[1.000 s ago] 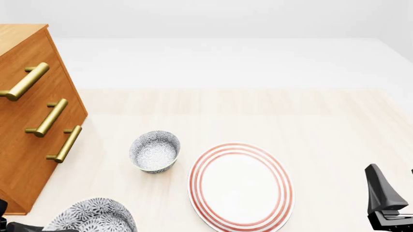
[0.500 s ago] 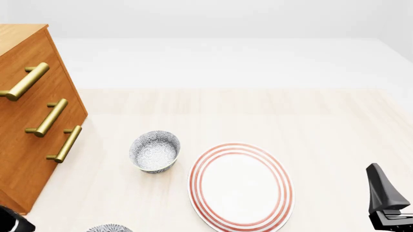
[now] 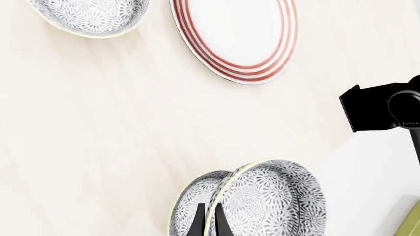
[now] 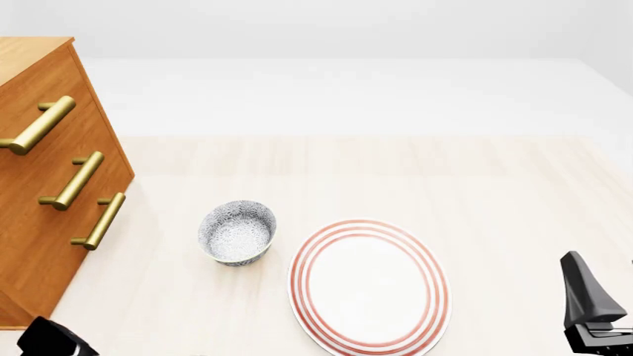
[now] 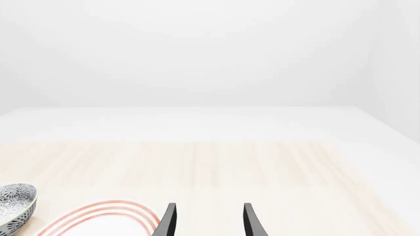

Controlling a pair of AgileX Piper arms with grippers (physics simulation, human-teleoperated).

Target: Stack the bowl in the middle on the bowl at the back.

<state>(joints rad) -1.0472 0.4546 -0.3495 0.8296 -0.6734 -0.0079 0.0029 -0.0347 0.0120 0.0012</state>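
Left gripper (image 3: 208, 223) was clamped on the rim of the bowl in the middle (image 3: 272, 201), held tilted over another bowl (image 3: 194, 204). Right gripper (image 5: 206, 221) sat with fingers apart, holding nothing, red-ringed plate (image 5: 108, 219) just beside it.

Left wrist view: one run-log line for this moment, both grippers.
left gripper shut on middle bowl rim | right gripper open near plate | back bowl empty | stack not done

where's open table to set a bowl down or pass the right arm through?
Bare wood runs across the far table behind the speckled bowl and the red-ringed plate, and down the right side between plate and right gripper. Crowded on the left: the dresser, that bowl and the plate sit close, with narrow gaps. The left gripper holds another bowl by its rim.
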